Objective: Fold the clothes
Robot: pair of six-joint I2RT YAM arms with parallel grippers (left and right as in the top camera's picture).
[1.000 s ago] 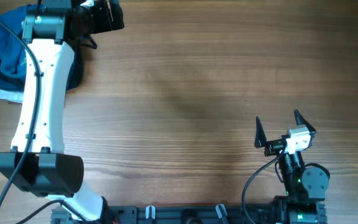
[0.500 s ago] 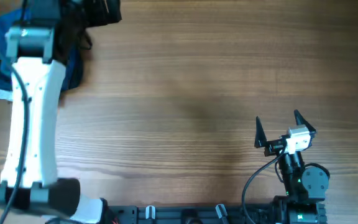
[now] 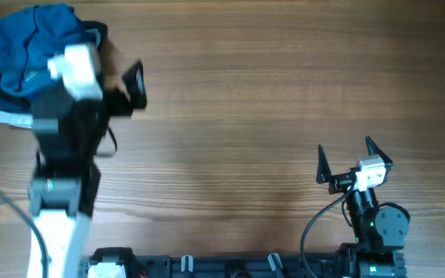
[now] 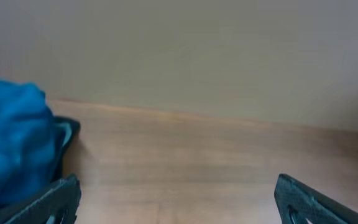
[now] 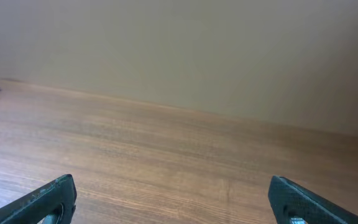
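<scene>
Left hand [image 4: 176, 185]: spread wide, holding nothing; it hangs just to the right of the shirt, with no contact that I can see.
Right hand [image 3: 344, 147]: spread wide, empty; near my base, well apart from the cloth.
Blue shirt [image 3: 33, 38]: bunched and wrinkled at the far left corner of the table [image 3: 246, 93]; it lies on a stack of folded garments [image 3: 2, 108].
Hazards, as I judge them: a deep pinch may catch a folded garment beneath and drag the stack; a grip on bunched layers may lift a knot rather than an edge; a pull toward the corner may tip the cloth off the table.
</scene>
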